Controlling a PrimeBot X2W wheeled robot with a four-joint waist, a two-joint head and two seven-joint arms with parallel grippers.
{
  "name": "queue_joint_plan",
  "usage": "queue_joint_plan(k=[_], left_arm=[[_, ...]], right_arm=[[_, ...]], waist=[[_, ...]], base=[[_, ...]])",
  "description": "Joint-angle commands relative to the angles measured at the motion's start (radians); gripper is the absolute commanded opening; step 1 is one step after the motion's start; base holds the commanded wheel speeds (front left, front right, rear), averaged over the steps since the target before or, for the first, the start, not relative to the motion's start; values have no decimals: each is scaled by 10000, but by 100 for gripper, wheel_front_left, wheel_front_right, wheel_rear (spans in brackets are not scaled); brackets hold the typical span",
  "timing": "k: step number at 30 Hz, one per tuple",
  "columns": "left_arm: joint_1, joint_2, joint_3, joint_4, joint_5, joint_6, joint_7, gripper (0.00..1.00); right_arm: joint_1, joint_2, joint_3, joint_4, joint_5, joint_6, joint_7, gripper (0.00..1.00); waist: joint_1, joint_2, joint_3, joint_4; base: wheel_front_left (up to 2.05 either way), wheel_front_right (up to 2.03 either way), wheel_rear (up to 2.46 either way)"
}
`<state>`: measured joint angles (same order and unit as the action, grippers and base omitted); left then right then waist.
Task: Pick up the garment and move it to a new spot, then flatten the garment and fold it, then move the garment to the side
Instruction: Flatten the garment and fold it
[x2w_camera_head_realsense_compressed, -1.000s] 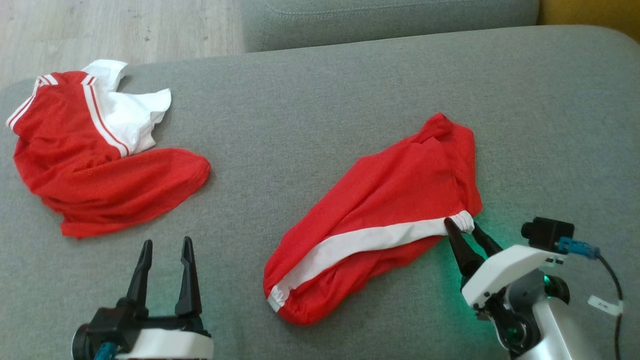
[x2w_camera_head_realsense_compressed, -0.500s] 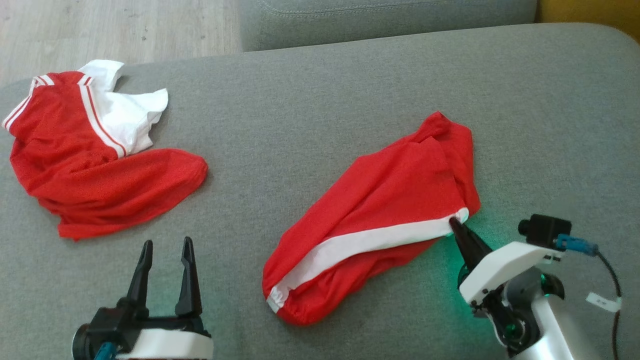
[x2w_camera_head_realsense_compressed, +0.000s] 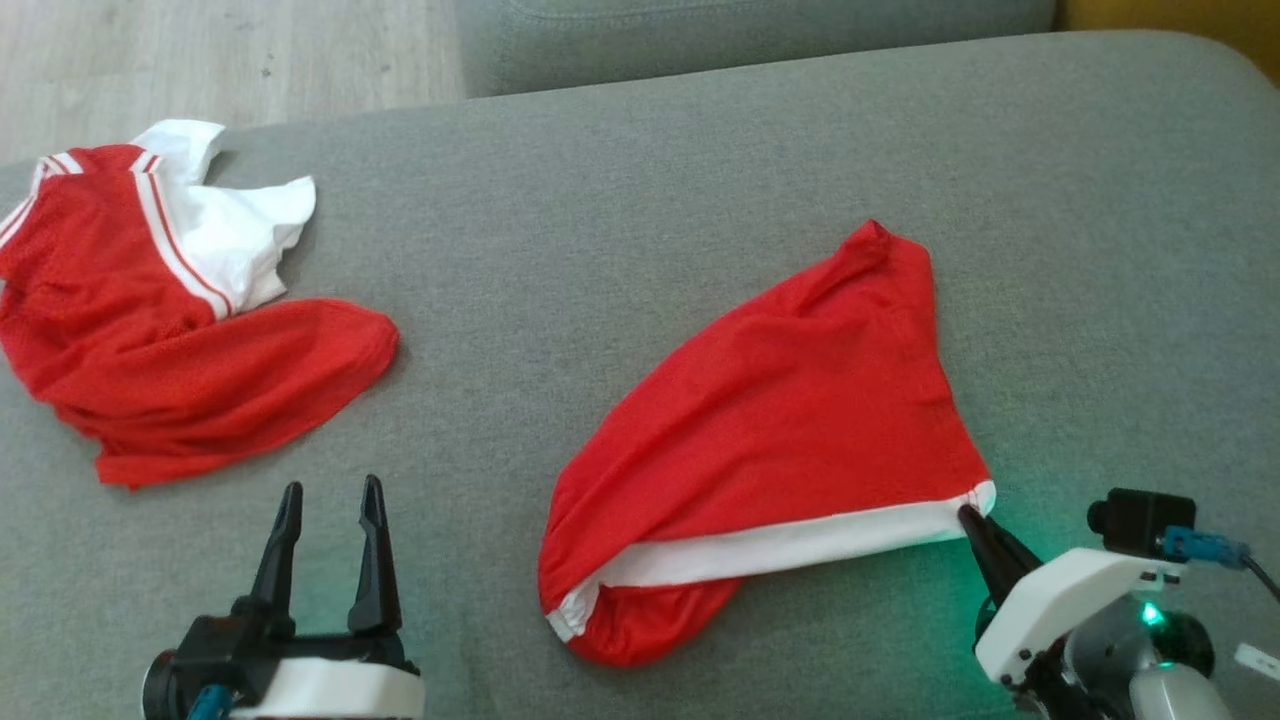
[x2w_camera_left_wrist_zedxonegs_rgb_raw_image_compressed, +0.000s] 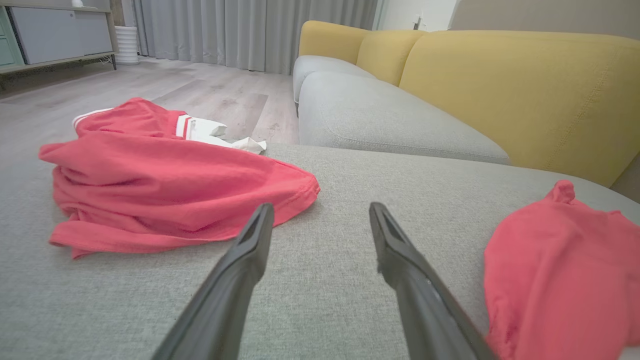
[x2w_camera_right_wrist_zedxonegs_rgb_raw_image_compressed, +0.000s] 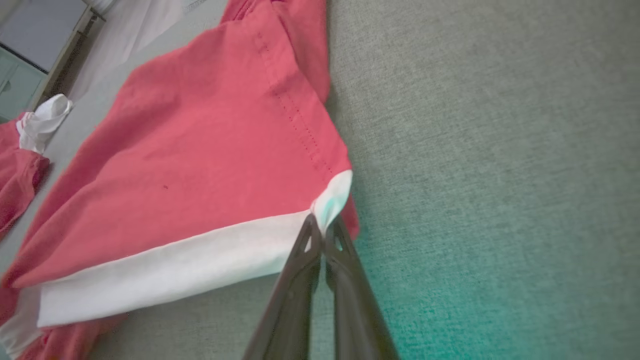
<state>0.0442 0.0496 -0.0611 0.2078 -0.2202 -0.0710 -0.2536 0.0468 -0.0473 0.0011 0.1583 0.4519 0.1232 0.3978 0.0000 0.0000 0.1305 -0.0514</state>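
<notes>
The garment (x2w_camera_head_realsense_compressed: 790, 410) is red mesh with a white band, lying on the grey sofa seat at centre right. My right gripper (x2w_camera_head_realsense_compressed: 968, 515) is shut on the band's right corner. In the right wrist view the garment (x2w_camera_right_wrist_zedxonegs_rgb_raw_image_compressed: 200, 165) is stretched out from that corner, which is pinched between the tips of my right gripper (x2w_camera_right_wrist_zedxonegs_rgb_raw_image_compressed: 322, 227). My left gripper (x2w_camera_head_realsense_compressed: 330, 495) stands open at the lower left, apart from any cloth. In the left wrist view my left gripper (x2w_camera_left_wrist_zedxonegs_rgb_raw_image_compressed: 320, 212) has bare seat between its fingers, and the garment (x2w_camera_left_wrist_zedxonegs_rgb_raw_image_compressed: 565, 265) lies at the right.
A second red and white garment (x2w_camera_head_realsense_compressed: 150, 330) lies crumpled at the seat's far left, also in the left wrist view (x2w_camera_left_wrist_zedxonegs_rgb_raw_image_compressed: 160, 175). Grey sofa seat (x2w_camera_head_realsense_compressed: 620, 220) spreads between the two. Wooden floor (x2w_camera_head_realsense_compressed: 200, 60) lies beyond its far edge, and a yellow sofa back (x2w_camera_left_wrist_zedxonegs_rgb_raw_image_compressed: 500, 85) at the right.
My right gripper closed on the white band's corner and pulled it right and toward me, drawing the garment flatter. The head view has shifted a little. The left gripper stayed put.
</notes>
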Motion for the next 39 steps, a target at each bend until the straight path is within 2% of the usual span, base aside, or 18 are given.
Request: queue_joint_plan(k=[1, 2, 3, 8, 12, 15, 19, 25, 27, 30, 39], left_arm=[[-421, 7, 318, -248, -1, -19, -82, 100], [-442, 7, 293, -224, 11, -42, -82, 100], [-461, 7, 274, -194, 19, -65, -82, 100], [-418, 6, 207, -28, 34, -208, -82, 100], [-245, 6, 195, 12, 24, -320, -82, 100], [-113, 6, 287, -182, -50, -368, -82, 100], [75, 6, 366, -440, -97, -375, -82, 100], [213, 6, 399, -500, 14, -333, -82, 100], [262, 6, 427, -472, 72, -348, -82, 100], [314, 6, 480, -433, 129, -382, -82, 100], [554, 6, 584, -291, 166, -443, -82, 100]], right_arm=[[-367, -42, 188, -470, -273, 75, -16, 16], [-400, -41, 220, -496, -489, 75, -41, 72], [-431, -40, 222, -498, -700, 75, -73, 100], [-505, -80, -71, -713, -2058, 75, -306, 100], [-383, -409, -364, -1358, -3005, 75, -894, 100], [-401, -375, -994, -1817, -3566, 75, -1804, 100], [-290, -261, -1029, -1847, -3927, 75, -3089, 100], [62, -251, -800, -430, -5580, 75, -5745, 100], [62, -133, -1012, 96, -5762, 75, -6292, 100], [65, -52, -1182, 680, -6024, 75, -6564, 100], [206, -32, -516, 583, -5323, 75, -6593, 100]], waist=[[0, 0, 46, -40], [0, 0, 62, -52], [0, 0, 72, -62], [0, 0, -15, 12], [0, 0, -185, 98], [0, 0, -331, 127], [0, 0, -549, 206], [0, 0, -736, 361], [0, 0, -783, 422], [0, 0, -824, 487], [0, 0, -954, 456]], base=[[0, 0, 0], [0, 0, 0], [0, 0, 0], [0, 0, 0], [0, 0, 0], [0, 0, 0], [0, 0, 0], [0, 0, 0], [0, 0, 0], [0, 0, 0], [0, 0, 0]])
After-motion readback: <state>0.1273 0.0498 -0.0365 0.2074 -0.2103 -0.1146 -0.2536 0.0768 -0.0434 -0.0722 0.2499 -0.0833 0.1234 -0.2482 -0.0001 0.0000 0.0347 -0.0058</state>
